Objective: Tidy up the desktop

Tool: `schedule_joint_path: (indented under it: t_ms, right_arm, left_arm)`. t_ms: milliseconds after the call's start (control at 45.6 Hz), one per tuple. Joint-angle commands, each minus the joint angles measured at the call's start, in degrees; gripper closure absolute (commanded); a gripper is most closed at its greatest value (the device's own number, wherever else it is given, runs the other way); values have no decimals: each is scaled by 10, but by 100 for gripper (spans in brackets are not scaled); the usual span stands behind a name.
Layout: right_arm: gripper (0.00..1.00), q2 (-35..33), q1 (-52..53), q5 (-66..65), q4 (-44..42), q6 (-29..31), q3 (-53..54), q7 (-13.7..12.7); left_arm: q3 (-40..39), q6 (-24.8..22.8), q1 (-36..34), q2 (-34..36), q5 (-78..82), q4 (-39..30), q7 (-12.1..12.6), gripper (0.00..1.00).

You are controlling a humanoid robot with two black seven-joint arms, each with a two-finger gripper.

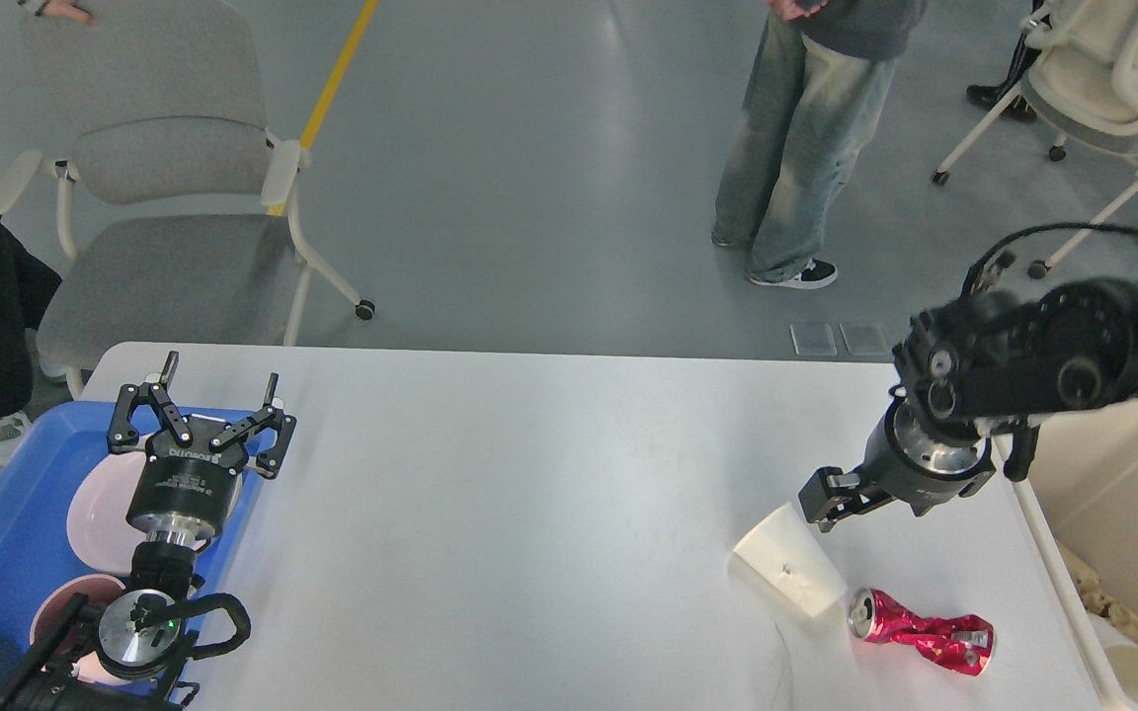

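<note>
The white desktop (529,494) carries a white paper cup (788,573) lying on its side and a crushed red can (925,632) just right of it, both at the front right. My right gripper (920,486) hangs low over the desktop, just behind and to the right of the cup. It points down with its fingers spread open and nothing between them. My left gripper (220,375) stands open and empty over the right edge of the blue tray (6,523).
The blue tray holds a pink plate (100,509) and a pink bowl (60,602). A cream bin (1122,494) with paper scraps stands off the desktop's right edge. Behind the desktop are a grey chair (164,207), a standing person (806,138) and a white chair (1102,79).
</note>
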Motion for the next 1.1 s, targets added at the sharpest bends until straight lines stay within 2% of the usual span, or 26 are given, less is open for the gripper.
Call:
schedule_joint_path:
  t_ms: [0,394,657,854,1073]
  right_arm:
    - [3,43,-86,-62,-52,-62,0,3]
    - [5,89,-133,-70,-90,-73,5,5]
    - [5,117,-188,-69,-161,-83,4,4]
    - [5,125,-210,-68,-168,-85,5,4]
    - [6,128,-229,-63,-191,-123,5,3]
  left_arm:
    - [0,-1,0,0,0,0,0,4]
    - [0,-1,0,0,0,0,0,4]
    - [0,0,0,-1,0,0,0,4]
    - [0,-1,0,-1,0,0,0,4]
    - [0,-1,0,0,0,0,0,4]
